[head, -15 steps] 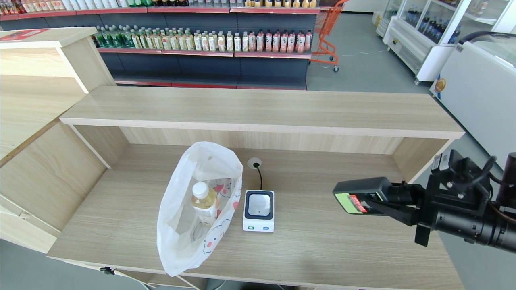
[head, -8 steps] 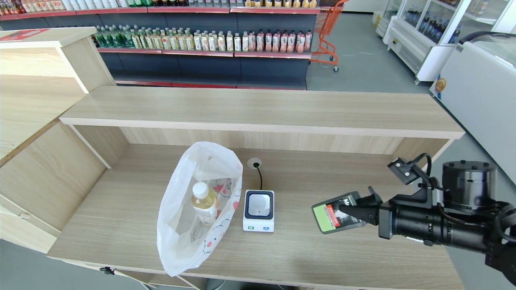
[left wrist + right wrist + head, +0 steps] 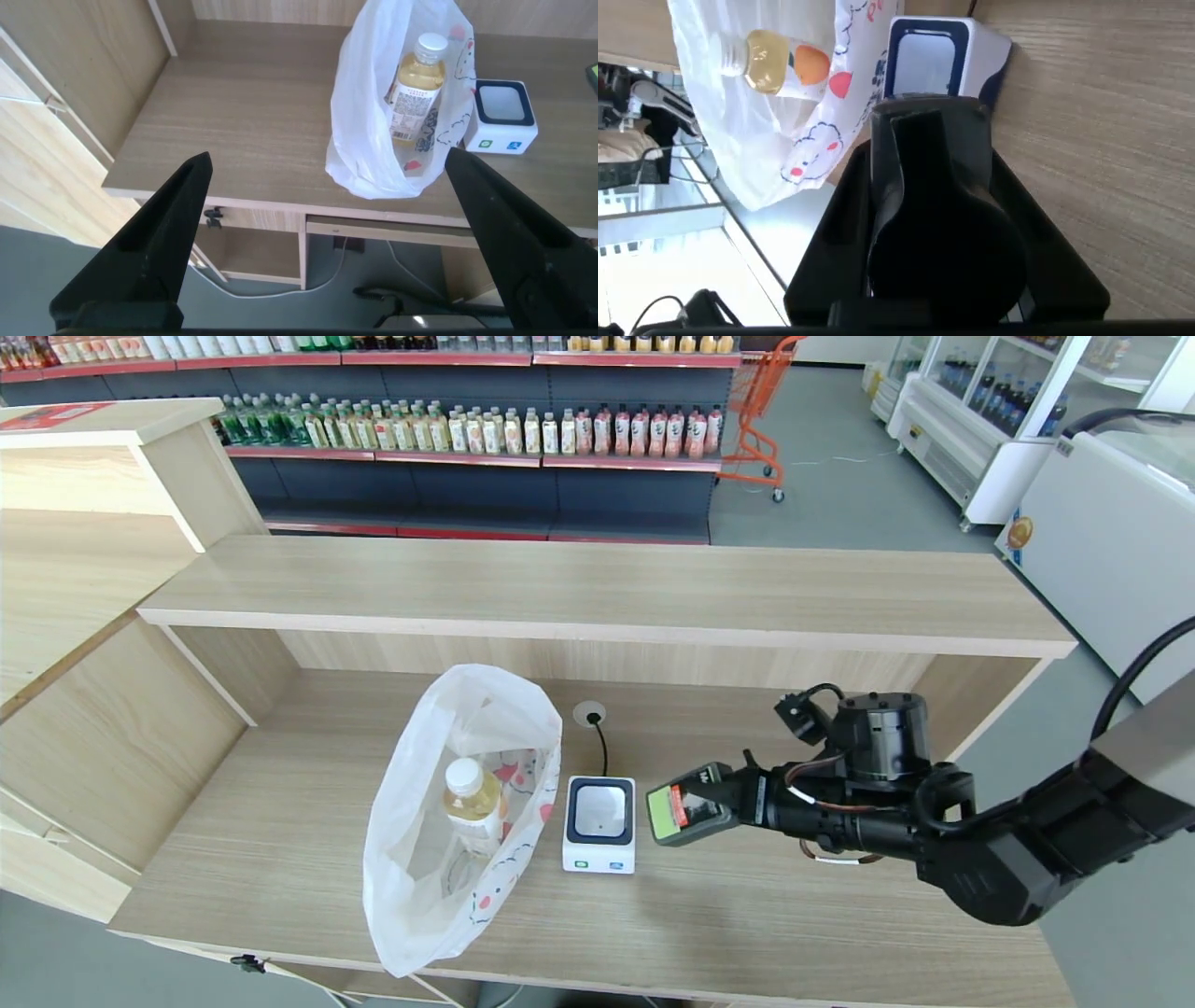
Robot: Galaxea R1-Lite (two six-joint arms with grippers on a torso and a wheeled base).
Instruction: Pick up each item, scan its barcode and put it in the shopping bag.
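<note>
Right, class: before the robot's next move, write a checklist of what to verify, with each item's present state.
1. Right gripper shut on the small dark box with green-and-red label: ok.
2. Box above the dark window of the white scanner: not ok, beside it.
3. Barcode facing the scanner: cannot tell.
4. White plastic shopping bag open at the top: ok.
5. Capped bottle of yellow drink upright in the bag: ok.

White shopping bag point(image 3: 403, 859) with red cartoon prints, white scanner point(image 3: 598, 824), black box point(image 3: 665, 814) labelled green and red.
</note>
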